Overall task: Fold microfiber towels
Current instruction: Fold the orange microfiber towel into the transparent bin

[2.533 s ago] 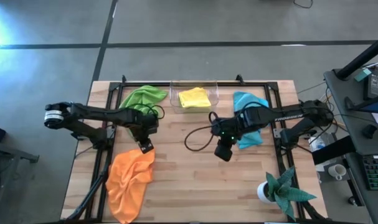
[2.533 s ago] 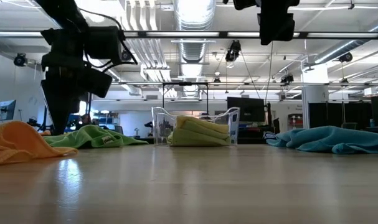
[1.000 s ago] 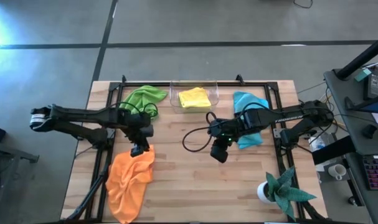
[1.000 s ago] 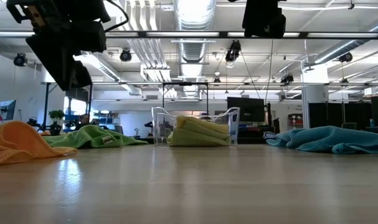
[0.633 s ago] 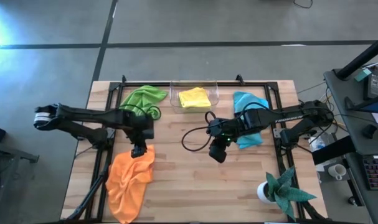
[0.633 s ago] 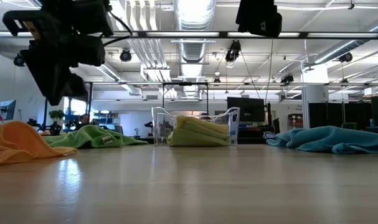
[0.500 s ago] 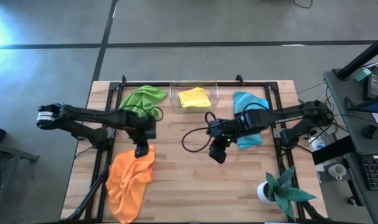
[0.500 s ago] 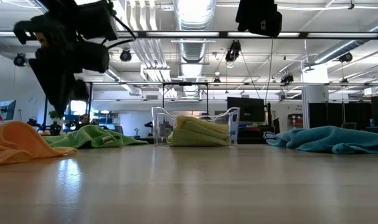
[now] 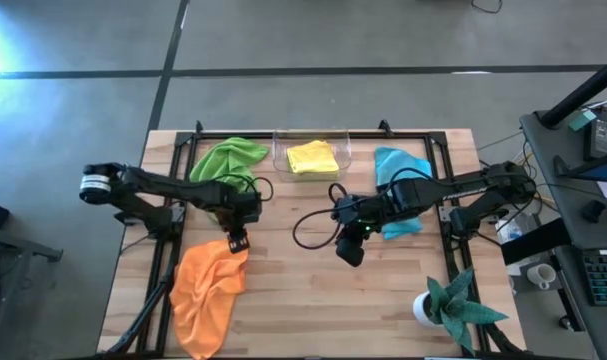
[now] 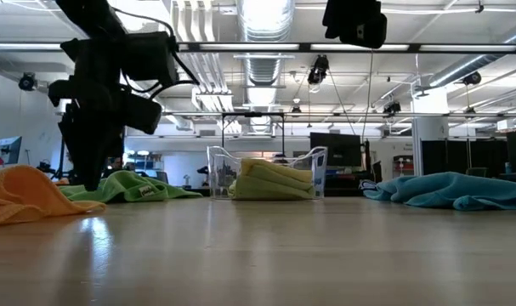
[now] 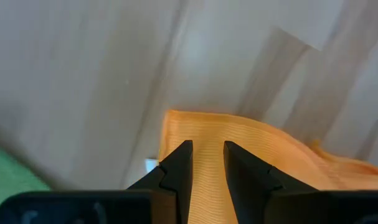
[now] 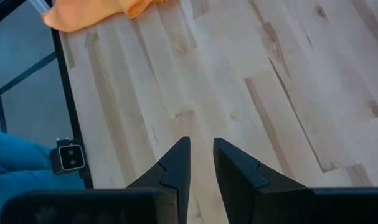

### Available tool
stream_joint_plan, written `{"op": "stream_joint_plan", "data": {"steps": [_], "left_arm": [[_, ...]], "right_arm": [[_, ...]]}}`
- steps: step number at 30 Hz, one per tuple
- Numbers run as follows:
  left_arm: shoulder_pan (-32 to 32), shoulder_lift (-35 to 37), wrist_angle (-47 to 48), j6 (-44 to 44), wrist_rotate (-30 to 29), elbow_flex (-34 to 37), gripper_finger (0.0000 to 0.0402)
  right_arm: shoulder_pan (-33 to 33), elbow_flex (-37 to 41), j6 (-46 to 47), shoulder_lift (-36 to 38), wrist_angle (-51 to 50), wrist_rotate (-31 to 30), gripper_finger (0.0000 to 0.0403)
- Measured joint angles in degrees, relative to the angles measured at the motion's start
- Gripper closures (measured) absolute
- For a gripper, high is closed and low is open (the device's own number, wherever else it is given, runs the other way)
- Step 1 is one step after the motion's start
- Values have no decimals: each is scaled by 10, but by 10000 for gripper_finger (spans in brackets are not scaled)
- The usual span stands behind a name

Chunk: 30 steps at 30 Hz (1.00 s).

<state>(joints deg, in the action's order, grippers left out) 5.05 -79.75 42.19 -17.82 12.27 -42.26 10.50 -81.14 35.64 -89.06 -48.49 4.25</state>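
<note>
High view: my left pincer (image 9: 237,243) has swung back in and come down. A moment ago it stood higher and a little further out; now it hangs right over the nearest corner of the crumpled orange microfiber towel (image 9: 205,290). I take that as the approach for a corner pick, so folding has not started on this cloth. The towel's long axis runs straight away from that pincer towards the front edge of the wooden surface (image 9: 293,300), with its narrow end pointing up at my fingertips. Behind the pincer lies the bunched lime green towel (image 9: 228,157). My right pincer (image 9: 349,252) has drifted slightly towards mid-surface, with the rumpled light blue towel (image 9: 393,160) just behind it and the folded yellow towel (image 9: 312,157) in its clear plastic bin further off.

Low view: the left pincer (image 10: 89,174) reaches down nearly to the orange towel (image 10: 19,195); I cannot tell if it touches.

Left wrist view: the pincer's (image 11: 207,162) jaws stand narrowly parted and empty, with the orange corner (image 11: 238,143) straight ahead between their tips.

Right wrist view: the pincer (image 12: 200,158) is likewise a little open, holding nothing, with bare wood beneath it and the orange towel (image 12: 95,12) well ahead.
</note>
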Motion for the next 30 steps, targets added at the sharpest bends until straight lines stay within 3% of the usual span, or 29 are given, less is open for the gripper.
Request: {"op": "stream_joint_plan", "data": {"steps": [4,6,17,30], "left_arm": [[0,-8,3,-20,-69,3,326],[1,-10,4,-28,-74,4,326],[0,-37,3,15,-38,5,326],[-3,-85,3,22,-41,4,327]], "right_arm": [[0,5,0,0,1,0,335],[0,10,1,0,5,0,335],[0,23,0,0,13,1,335],[0,23,0,0,13,1,335]]}}
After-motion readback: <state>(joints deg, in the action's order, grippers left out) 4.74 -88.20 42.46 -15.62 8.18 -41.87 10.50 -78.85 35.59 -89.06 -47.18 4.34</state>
